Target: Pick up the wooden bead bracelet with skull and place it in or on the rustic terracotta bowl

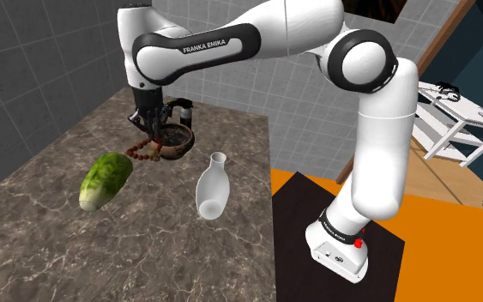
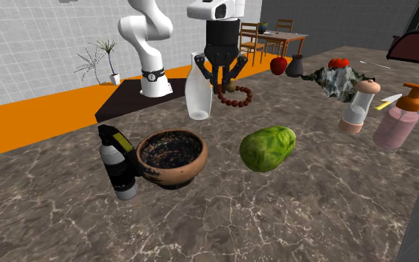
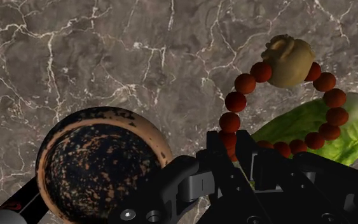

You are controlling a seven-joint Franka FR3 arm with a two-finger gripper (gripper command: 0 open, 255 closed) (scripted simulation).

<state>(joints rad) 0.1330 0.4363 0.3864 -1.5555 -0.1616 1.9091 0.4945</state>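
Above the marble counter (image 3: 107,51), the black gripper (image 2: 223,77) is clamped on the bead bracelet (image 3: 236,102), which dangles just beside the speckled terracotta bowl (image 3: 101,112). Light and floppy, its loop will likely swing; pinching the beads opposite the skull bead (image 3: 289,60) looks sensible.

Dark, marble-patterned counter (image 2: 289,223). Standing on it: a mottled brown bowl (image 2: 171,158), a black bottle (image 2: 118,165) just beside it, and a white vase (image 2: 198,97). A lettuce (image 2: 268,147) lies near the bowl. At the far end: an apple (image 2: 278,65), a dark pot (image 2: 295,67) and two pink bottles (image 2: 398,120).
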